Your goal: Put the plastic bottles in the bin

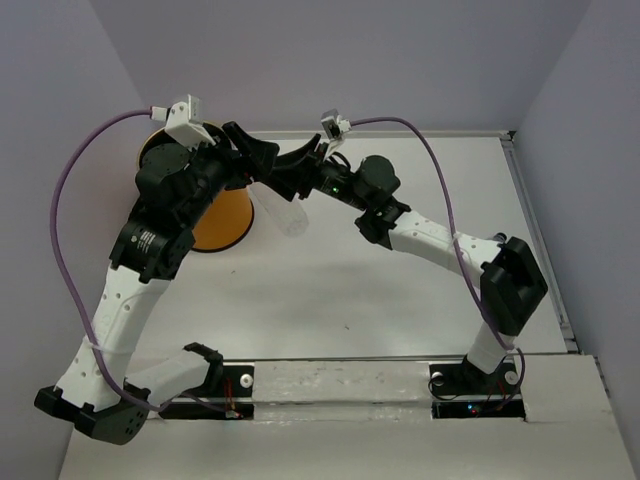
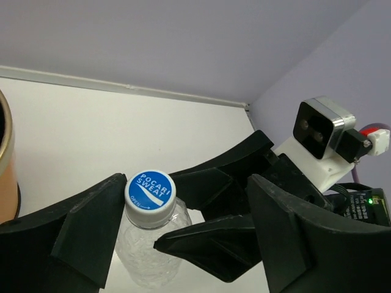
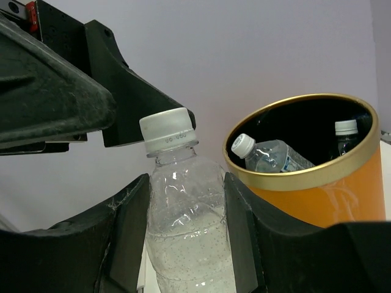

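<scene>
My right gripper (image 3: 186, 183) is shut on a clear plastic bottle (image 3: 186, 232) with a white cap and holds it upright in the air, just beside the orange bin (image 3: 333, 195). In the top view this bottle (image 1: 281, 212) hangs right of the bin (image 1: 222, 222), below the right gripper (image 1: 297, 165). Two more clear bottles (image 3: 272, 155) (image 3: 345, 131) lie inside the bin. My left gripper (image 2: 183, 183) is open, with its fingers wide on both sides of the held bottle's blue-topped cap (image 2: 149, 190); the cap is close to its left finger. In the top view the left gripper (image 1: 250, 148) is above the bin's right side.
The bin's rim (image 2: 5, 159) shows at the left edge of the left wrist view. The white table ends at a pale wall behind (image 1: 400, 132) and a raised edge on the right (image 1: 540, 240). The left arm (image 1: 160, 235) covers most of the bin from above.
</scene>
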`<act>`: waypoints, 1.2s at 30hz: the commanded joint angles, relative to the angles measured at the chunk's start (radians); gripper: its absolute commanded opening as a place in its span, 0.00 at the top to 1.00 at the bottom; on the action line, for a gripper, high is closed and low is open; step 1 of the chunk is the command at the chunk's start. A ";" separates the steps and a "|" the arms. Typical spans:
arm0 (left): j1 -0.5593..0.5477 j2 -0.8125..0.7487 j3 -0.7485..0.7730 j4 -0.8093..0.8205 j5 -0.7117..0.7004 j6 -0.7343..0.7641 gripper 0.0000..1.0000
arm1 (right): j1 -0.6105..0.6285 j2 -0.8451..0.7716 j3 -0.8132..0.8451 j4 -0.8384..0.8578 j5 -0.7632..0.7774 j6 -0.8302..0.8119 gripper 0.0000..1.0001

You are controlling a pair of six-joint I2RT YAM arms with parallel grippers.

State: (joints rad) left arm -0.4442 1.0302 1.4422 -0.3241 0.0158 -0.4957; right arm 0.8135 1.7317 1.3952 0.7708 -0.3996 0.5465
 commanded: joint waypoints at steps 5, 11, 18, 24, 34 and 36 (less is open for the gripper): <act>-0.002 -0.039 -0.017 0.030 0.013 -0.009 0.30 | 0.007 -0.041 -0.025 0.081 -0.004 -0.017 0.91; -0.002 -0.038 -0.020 0.002 -0.005 0.012 0.34 | 0.007 -0.046 -0.019 0.068 0.022 -0.037 0.91; -0.004 -0.016 -0.012 -0.026 -0.048 0.049 0.27 | 0.007 -0.052 -0.013 0.047 0.027 -0.056 0.91; -0.002 -0.005 -0.016 -0.015 -0.077 0.068 0.51 | 0.007 -0.069 -0.025 0.035 0.038 -0.074 0.92; -0.004 0.014 -0.009 0.011 -0.100 0.075 1.00 | 0.007 -0.100 -0.065 0.044 0.039 -0.082 0.85; -0.002 0.010 -0.008 0.019 -0.120 0.078 1.00 | 0.007 -0.107 -0.074 0.042 0.027 -0.071 0.65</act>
State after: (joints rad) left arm -0.4480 1.0481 1.4197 -0.3702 -0.0608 -0.4316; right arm 0.8131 1.6936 1.3350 0.7654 -0.3630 0.4889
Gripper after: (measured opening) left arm 0.416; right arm 0.537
